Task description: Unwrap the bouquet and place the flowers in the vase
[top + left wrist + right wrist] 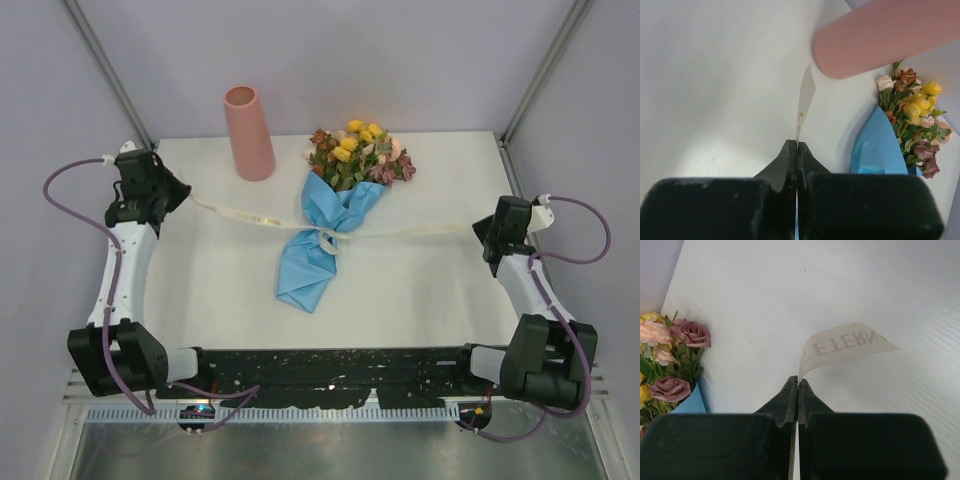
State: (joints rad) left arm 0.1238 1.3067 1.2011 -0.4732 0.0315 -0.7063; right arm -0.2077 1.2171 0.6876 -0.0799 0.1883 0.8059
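The bouquet [330, 225] lies mid-table in blue paper, its flowers [358, 152] pointing to the back. A cream ribbon [250, 215] is knotted round its waist and runs out to both sides. My left gripper [185, 192] is shut on the ribbon's left end [805, 97]. On the right, my right gripper [480, 228] is shut on the other end [840, 347], which bears printed letters. The salmon-pink vase [248, 132] stands upright at the back left, beside my left gripper. The flowers [915, 117] and vase [885, 37] also show in the left wrist view; mauve roses [687, 335] in the right.
The white table [220, 285] ends in metal frame posts at its back corners [520, 120]. The black arm-base rail [330, 375] runs along the near edge.
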